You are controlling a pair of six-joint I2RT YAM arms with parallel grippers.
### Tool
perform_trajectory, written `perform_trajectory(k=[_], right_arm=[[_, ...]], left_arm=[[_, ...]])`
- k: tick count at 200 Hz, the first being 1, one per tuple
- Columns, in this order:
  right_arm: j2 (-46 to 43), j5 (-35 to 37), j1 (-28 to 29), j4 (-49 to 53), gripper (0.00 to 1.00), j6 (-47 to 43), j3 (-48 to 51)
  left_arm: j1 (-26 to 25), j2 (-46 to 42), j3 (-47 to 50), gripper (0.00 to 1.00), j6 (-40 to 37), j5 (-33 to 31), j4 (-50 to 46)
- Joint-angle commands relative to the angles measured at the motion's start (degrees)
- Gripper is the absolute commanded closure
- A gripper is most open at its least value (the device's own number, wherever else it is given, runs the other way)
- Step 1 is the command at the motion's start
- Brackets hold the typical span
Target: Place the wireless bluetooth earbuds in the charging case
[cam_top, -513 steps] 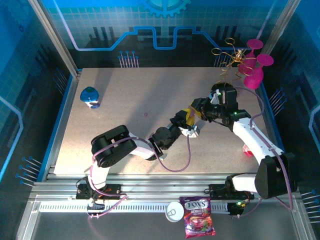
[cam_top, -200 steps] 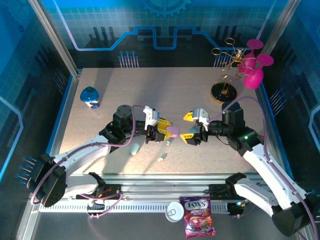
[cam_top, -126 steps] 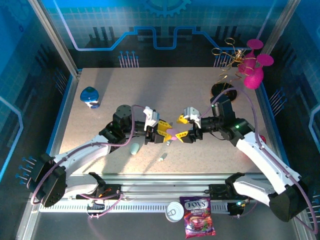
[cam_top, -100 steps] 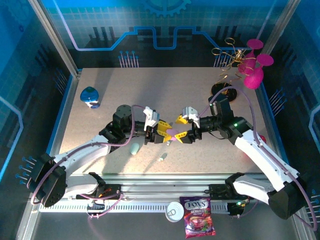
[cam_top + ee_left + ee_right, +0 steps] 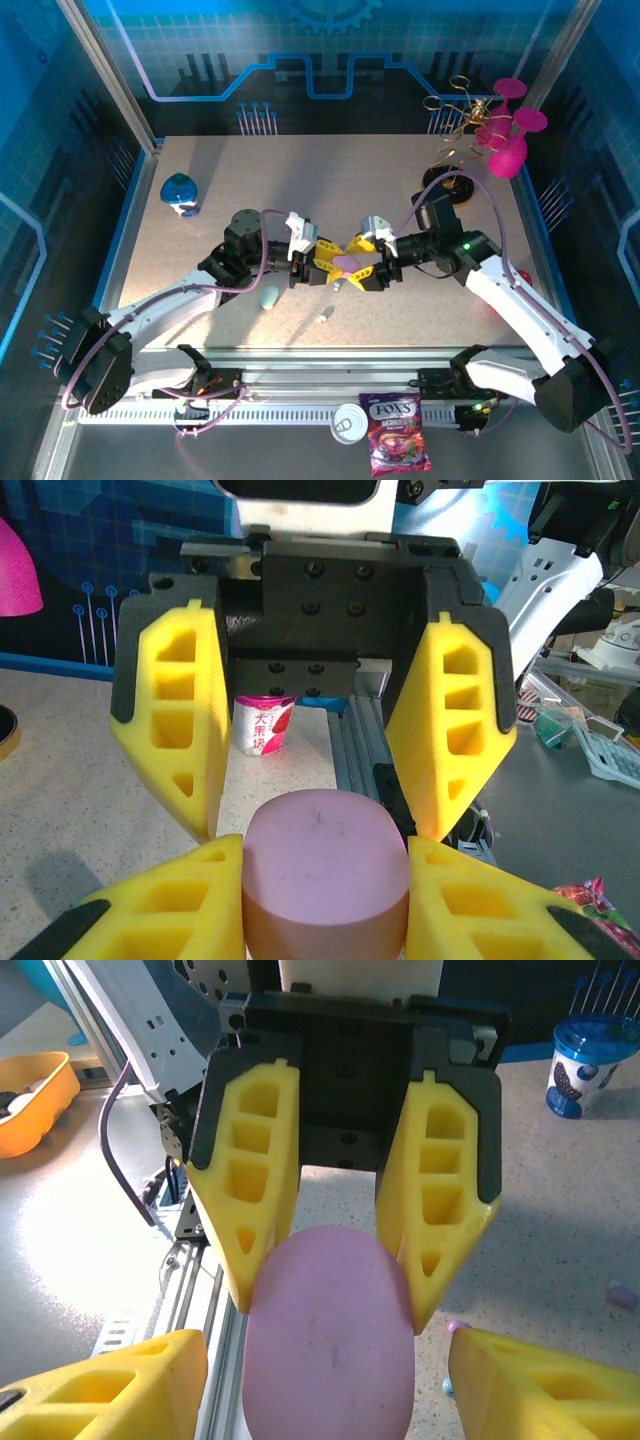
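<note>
Diff vs a second ago: right gripper (image 5: pixel 359 259) has closed the gap over the middle of the table (image 5: pixel 300 180) and now sits nose to nose with left gripper (image 5: pixel 332 264); back then there was clear daylight between them. Half a second back it was nearly there, only a small creep in since. Left arm hasn't budged. Left gripper is pinched tight on the purple-pink case (image 5: pixel 346 263), held above the tabletop; left wrist cam shows both its pads hard against the case sides. Right gripper is spread, its fingers (image 5: pixel 168 715) straddling the far end of the case, one each side. Right wrist cam shows a gap to the case on both sides, so it's not clamped. From both wrist cams the case reads as one smooth pebble; can't tell more about the lid. Earbuds are loose on the table: one earbud (image 5: pixel 339 286) just below the two grippers, another (image 5: pixel 323 316) nearer the front edge. Teal case (image 5: pixel 269 297) lies by the left forearm, close to both. Around: blue cup (image 5: pixel 180 193) back left, pink flower ornament (image 5: pixel 505 135) at the back right corner, candy bag (image 5: pixel 398 446) and white cup (image 5: pixel 348 423) off the table by the front rail. In the way: both sets of yellow fingers crowd the case, and they hang right over the nearer earbud.
</note>
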State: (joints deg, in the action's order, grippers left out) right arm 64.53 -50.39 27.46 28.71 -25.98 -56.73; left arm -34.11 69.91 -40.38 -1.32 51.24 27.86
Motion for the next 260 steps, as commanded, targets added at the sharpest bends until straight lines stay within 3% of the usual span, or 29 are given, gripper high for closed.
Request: perform_trajectory(k=[1, 19, 42, 65, 75, 90, 109, 143, 195, 228, 260], right_arm=[[0.6, -0.9, 0.7, 1.6, 0.36, -0.3, -0.9], [1.0, -0.5, 0.6, 1.6, 0.40, -0.3, -1.0], [0.9, -0.3, 0.7, 0.9, 0.59, 0.2, -1.0], [0.4, -0.4, 0.6, 0.6, 0.65, 0.3, -0.9], [0.0, -0.3, 0.6, 0.3, 0.67, 0.4, -0.7], [-0.8, 0.7, 0.4, -0.3, 0.68, 1.0, -0.4], [-2.4, 2.0, 0.1, -1.6, 0.69, 1.6, 0.2], [-4.1, 2.1, 0.1, -5.2, 0.72, 3.1, 2.0], [-3.5, 0.8, 0.1, -8.6, 0.73, 5.6, 2.2], [-3.4, -0.4, 0.2, -13.5, 0.73, 8.6, 3.2], [-2.3, -1.0, 0.5, -11.5, 0.73, 7.6, 2.5]], left_arm=[[0.5, -1.6, -0.5, 0.86, 1.2, 0.0, 2.7], [0.5, -1.9, -0.6, 0.86, 1.2, -0.1, 2.8], [0.5, -1.9, -0.6, 0.86, 1.1, -0.2, 2.6], [0.5, -1.7, -0.3, 0.83, 0.8, -0.5, 2.6], [0.5, -1.7, -0.3, 0.75, 0.8, -1.1, 2.6], [0.5, -1.9, -0.1, 0.47, 1.0, -2.4, 2.2], [0.7, -2.5, 0.1, 0.36, 0.8, -3.5, 1.4], [0.7, -2.4, 0.1, 0.35, 0.3, -4.8, 0.4], [0.6, -1.3, -0.4, 0.45, 1.1, -3.3, 1.3], [0.7, -1.0, 0.0, 0.43, 1.6, -3.0, 2.7], [0.7, -1.0, 0.1, 0.46, 1.6, -2.9, 3.2]])
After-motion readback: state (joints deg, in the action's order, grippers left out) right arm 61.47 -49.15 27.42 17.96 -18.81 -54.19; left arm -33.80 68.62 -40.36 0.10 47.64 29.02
